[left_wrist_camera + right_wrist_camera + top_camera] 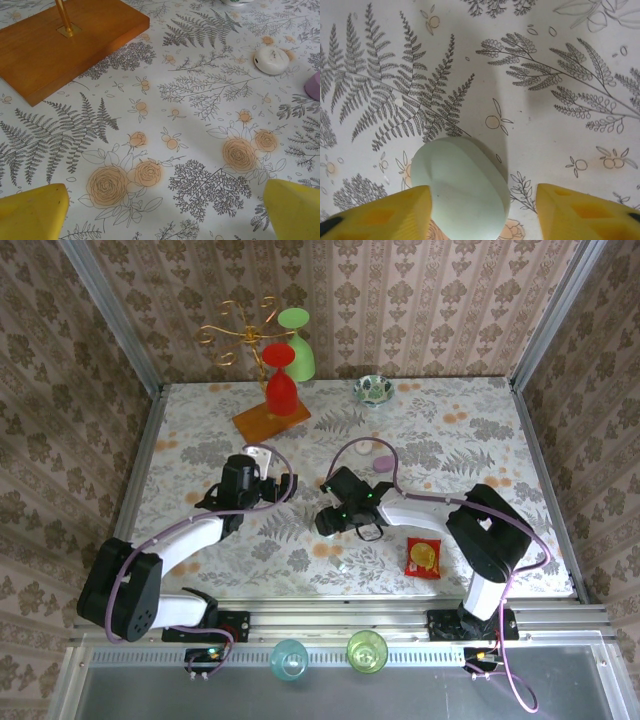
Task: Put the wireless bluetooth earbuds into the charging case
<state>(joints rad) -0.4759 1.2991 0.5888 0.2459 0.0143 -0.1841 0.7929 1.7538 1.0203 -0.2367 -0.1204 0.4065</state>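
Right gripper point(482, 202) is released above the table point(500, 450), near the middle and toward the near edge. Its yellow fingers point(380, 212) stand on both sides of the mint charging case point(462, 185), which is close to one finger and apart from the other. Left gripper point(165, 205) is spread wide, holding nothing. Toward the far-left corner lies the wooden base point(60, 45). A white pebble case point(271, 60) lies near a lilac case point(383, 462).

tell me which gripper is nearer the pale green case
Right. The right gripper is open around the pale green case. The left gripper is open over the tablecloth well apart from it, near a wooden base.
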